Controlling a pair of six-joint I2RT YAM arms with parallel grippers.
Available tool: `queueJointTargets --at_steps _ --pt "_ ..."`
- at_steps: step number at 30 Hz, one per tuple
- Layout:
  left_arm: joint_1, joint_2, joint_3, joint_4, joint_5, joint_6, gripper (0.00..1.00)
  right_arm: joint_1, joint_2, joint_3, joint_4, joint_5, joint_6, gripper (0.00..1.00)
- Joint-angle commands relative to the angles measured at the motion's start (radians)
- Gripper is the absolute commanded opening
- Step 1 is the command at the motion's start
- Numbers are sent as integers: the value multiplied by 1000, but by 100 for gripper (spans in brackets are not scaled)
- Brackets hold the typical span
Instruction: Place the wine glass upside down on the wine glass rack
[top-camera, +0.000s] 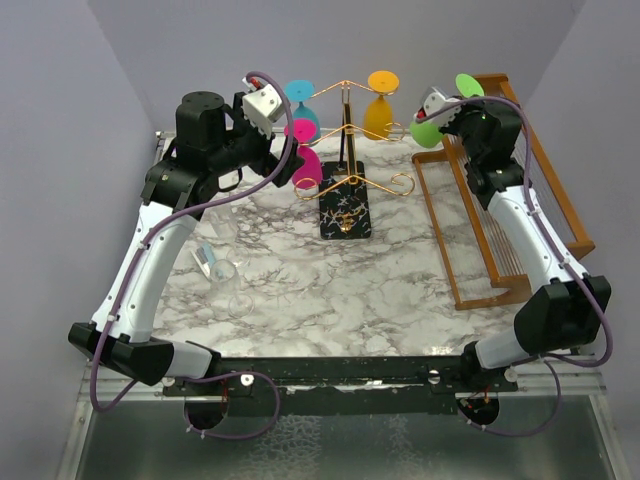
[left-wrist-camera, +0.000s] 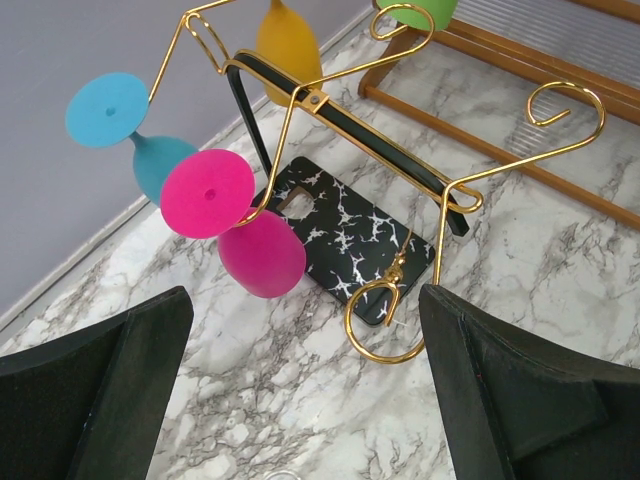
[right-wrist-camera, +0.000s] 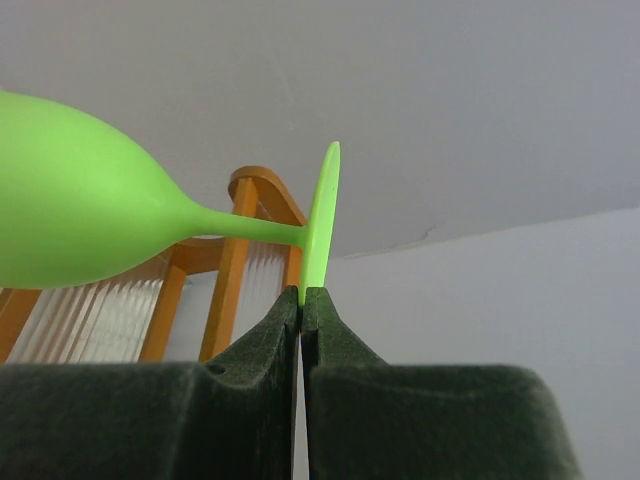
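- Right gripper (right-wrist-camera: 301, 298): clenched on the foot rim of the green wine glass (right-wrist-camera: 70, 215), beside the wooden rack (right-wrist-camera: 232, 290).
- Left gripper (left-wrist-camera: 305, 298): released, empty, facing the wine glass rack (left-wrist-camera: 345, 225).

There are four coloured wine glasses (top-camera: 427, 133), one wine glass rack (top-camera: 345, 215) and one wooden rack (top-camera: 560, 200).

Overhead from behind, plus both wrists.
Close down onto the wine glass rack (left-wrist-camera: 340, 240) from the left; level toward the wall (right-wrist-camera: 450, 100) from the right; wooden rack (right-wrist-camera: 240, 250) shared.
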Motion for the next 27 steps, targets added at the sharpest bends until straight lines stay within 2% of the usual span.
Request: queueJointTargets --at_steps 1,13,27 --pt "7 -12 10 -2 26 6 99 17 -18 4 47 -91 -125 1" --pt "11 -17 17 -3 34 12 99 37 57 78 -83 -236 -302 2" --pt "15 -9 18 2 37 12 99 51 149 239 -339 -471 -416 1"
